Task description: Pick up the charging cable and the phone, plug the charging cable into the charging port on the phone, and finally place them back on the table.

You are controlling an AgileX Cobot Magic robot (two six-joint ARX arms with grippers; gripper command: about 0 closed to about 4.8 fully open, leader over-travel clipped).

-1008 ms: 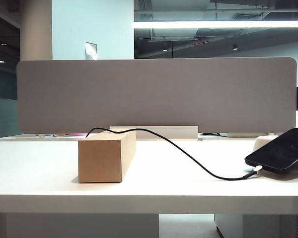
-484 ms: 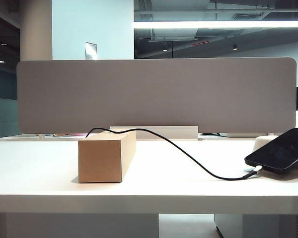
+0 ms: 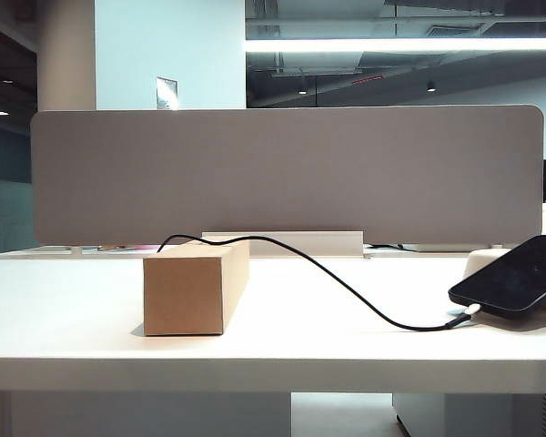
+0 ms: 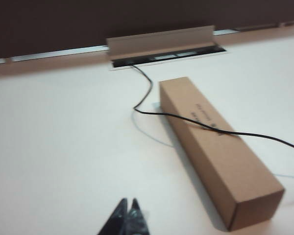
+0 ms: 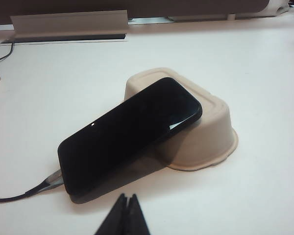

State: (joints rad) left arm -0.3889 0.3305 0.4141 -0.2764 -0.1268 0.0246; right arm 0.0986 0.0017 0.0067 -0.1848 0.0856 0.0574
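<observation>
- Phone (image 5: 130, 134) sits near the right edge of the worktop (image 3: 73, 309), screen up, its top end propped on an upturned cream tray (image 5: 213, 132), its bottom end down on the worktop.
- Charging cable (image 3: 346, 282) already has its plug (image 5: 51, 180) at the charging port (image 5: 63, 176) on the phone's low short edge; looks seated, though I can't confirm depth.
- Cable runs from the slot at the back edge, over the cardboard box (image 4: 215, 152) near mid-worktop, then to the phone.
- Key relation: phone's long axis runs diagonally away from the right gripper (image 5: 123, 215), plugged end nearer it. Right arm is clearly the closer one.
- Right fingers are clenched, empty, clear of the phone.
- Left gripper (image 4: 125, 218) hangs above bare worktop beside the box, fingers clenched, holding nothing.
- Versus a second ago, exterior view: phone, cable and box all unmoved; no arm in view either time.
- Judgement: task reads as done, both items back down.
</observation>
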